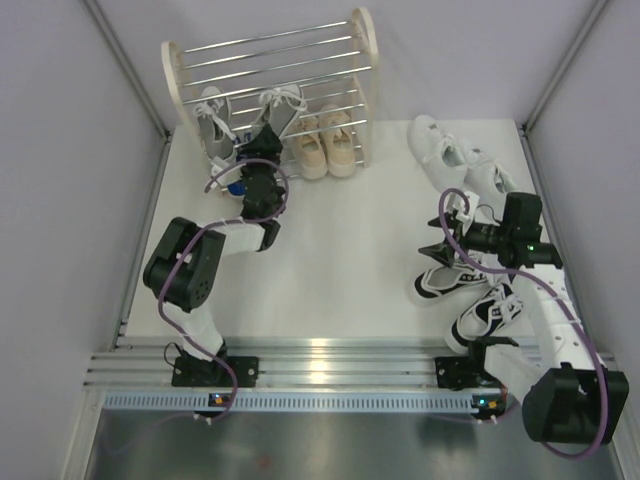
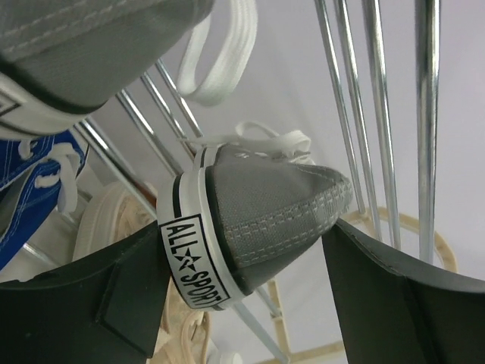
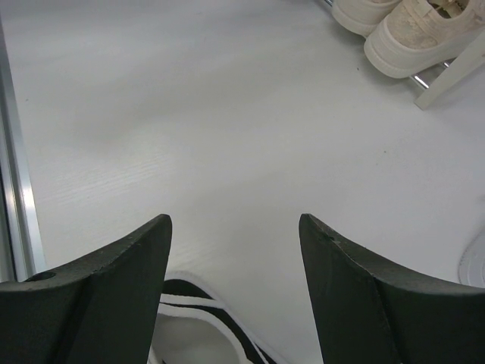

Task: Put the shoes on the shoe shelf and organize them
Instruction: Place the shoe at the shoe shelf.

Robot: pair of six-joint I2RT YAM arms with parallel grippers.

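The shoe shelf [image 1: 175, 75] stands far left on the table [image 1: 350, 230], with a left pair [image 1: 215, 120] and a right pair [image 1: 325, 140] side by side low on it. A third pair [image 1: 450, 155] lies right of the shelf. A fourth pair [image 1: 470, 290] lies nearer, on the right.

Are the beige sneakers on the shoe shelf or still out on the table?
On the shelf. The beige sneakers sit side by side on the lowest tier of the shoe shelf, heels toward the arms.

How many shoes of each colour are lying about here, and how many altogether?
Grey shoes: 2
Beige shoes: 2
White shoes: 2
Black-and-white shoes: 2
Blue shoes: 1 in view, mostly hidden
Total: 9 shoes in view
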